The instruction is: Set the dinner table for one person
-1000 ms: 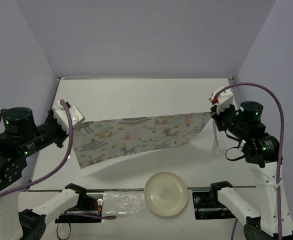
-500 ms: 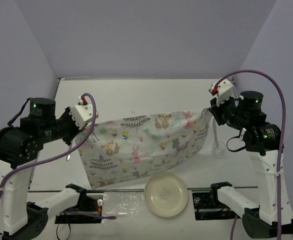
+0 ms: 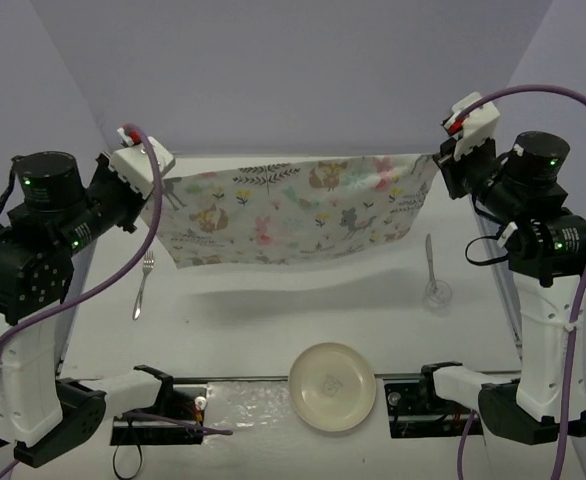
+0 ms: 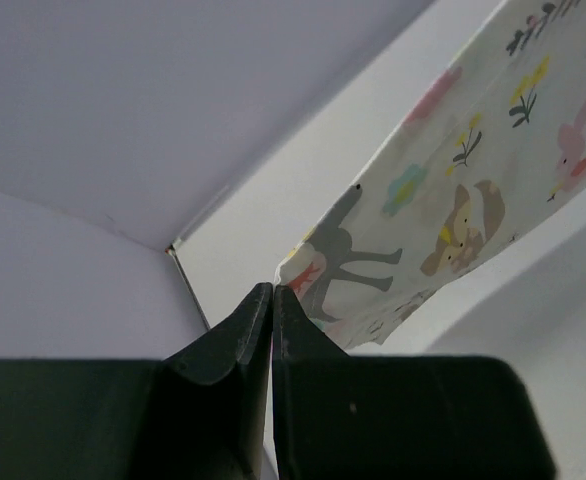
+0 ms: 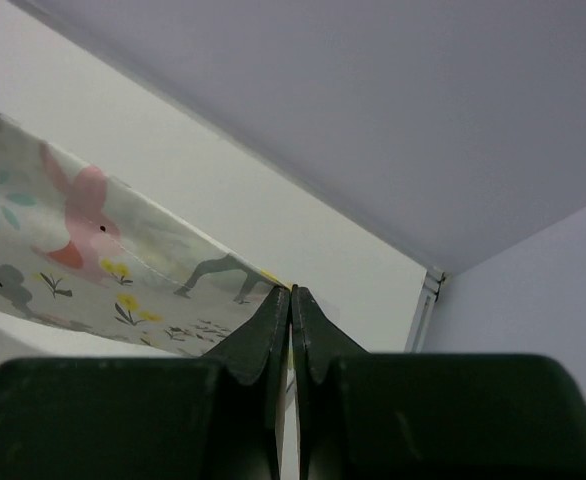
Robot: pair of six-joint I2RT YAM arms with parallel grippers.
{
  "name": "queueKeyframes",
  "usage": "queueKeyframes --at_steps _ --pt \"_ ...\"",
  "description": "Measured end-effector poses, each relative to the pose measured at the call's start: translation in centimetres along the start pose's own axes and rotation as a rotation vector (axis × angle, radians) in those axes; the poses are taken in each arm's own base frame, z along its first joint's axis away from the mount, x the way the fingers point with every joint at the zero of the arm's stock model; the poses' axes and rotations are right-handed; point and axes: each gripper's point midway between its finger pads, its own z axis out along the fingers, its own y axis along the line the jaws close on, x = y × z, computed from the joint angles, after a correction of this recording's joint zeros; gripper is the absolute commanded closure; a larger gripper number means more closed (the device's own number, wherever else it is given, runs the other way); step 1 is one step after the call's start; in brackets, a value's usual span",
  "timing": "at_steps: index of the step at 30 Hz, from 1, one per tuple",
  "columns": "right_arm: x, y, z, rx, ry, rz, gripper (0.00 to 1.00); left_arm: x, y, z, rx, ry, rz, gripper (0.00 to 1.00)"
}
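Table (image 3: 273, 320) spreads white and flat between the lilac walls, its middle bare. On it lie a fork (image 3: 141, 288) toward the left and a spoon (image 3: 428, 258) with a small glass (image 3: 437, 293) toward the right. A plate (image 3: 332, 387) sits at the near edge, between the arm bases. Above the far half hangs the mat (image 3: 293, 210), lifted clear of the surface and stretched wide, its lower hem sagging a little. The left gripper (image 3: 156, 176) pinches the mat's upper left corner and the right gripper (image 3: 440, 160) its upper right corner. Both wrist views show the jaws pressed tight together on the cloth.

Laying the mat looks to be the step in hand, with the cutlery, glass and plate not yet placed. The next move probably calls for both arms to come down and toward the near side together, keeping the cloth taut. The hem should land first between fork and spoon, without brushing the glass, and only then should the corners be let go
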Motion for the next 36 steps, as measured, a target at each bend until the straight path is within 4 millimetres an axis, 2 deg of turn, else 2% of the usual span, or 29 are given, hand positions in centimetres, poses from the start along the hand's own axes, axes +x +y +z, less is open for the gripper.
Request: queueKeyframes --at_steps 2,4,6,8,12,14,17,19,22,25,29,33,36 --pt "-1.8 -1.0 -0.6 0.029 -0.044 -0.005 1.00 -2.4 1.3 -1.6 -0.053 -0.089 -0.013 1.00" --pt "-3.4 -1.7 -2.0 0.053 -0.092 -0.004 1.00 -3.9 1.8 -3.1 -0.078 -0.159 -0.029 1.00" --pt "-4.8 -1.9 -3.8 0.067 -0.144 -0.006 1.00 -4.7 1.7 -4.4 -0.081 -0.207 -0.037 1.00" --pt "-5.5 -1.4 -5.9 0.076 -0.186 -0.013 1.00 -4.8 1.3 -5.4 -0.073 -0.228 -0.039 1.00" --pt "-4.6 0.7 -9.3 0.066 -0.219 -0.016 1.00 -3.0 -0.5 -7.2 -0.038 -0.219 -0.040 1.00" --pt "-3.3 1.9 -10.5 0.056 -0.215 -0.012 1.00 -1.8 -1.6 -7.8 -0.012 -0.203 -0.042 1.00" --pt "-0.4 3.4 -10.5 0.024 -0.173 0.016 1.00 -0.2 -3.2 -8.7 0.020 -0.188 -0.044 1.00" --pt "2.6 4.6 -9.5 -0.014 -0.111 0.056 1.00 1.3 -4.4 -8.7 0.050 -0.160 -0.052 1.00" --pt "7.0 6.2 -8.1 -0.066 -0.016 0.122 1.00 3.3 -5.8 -7.7 0.094 -0.110 -0.065 1.00" --pt "10.3 7.1 -7.2 -0.090 0.072 0.180 1.00 6.1 -7.4 -5.3 0.156 -0.008 -0.087 1.00" --pt "11.1 7.0 -7.0 -0.084 0.095 0.195 1.00 8.4 -8.2 -2.4 0.203 0.107 -0.103 1.00" --pt "10.7 6.5 -6.6 -0.084 0.101 0.197 1.00 9.6 -8.4 0.3 0.226 0.185 -0.102 1.00" --pt "10.2 5.4 -5.3 -0.084 0.116 0.200 1.00 10.2 -8.2 2.2 0.233 0.235 -0.098 1.00"
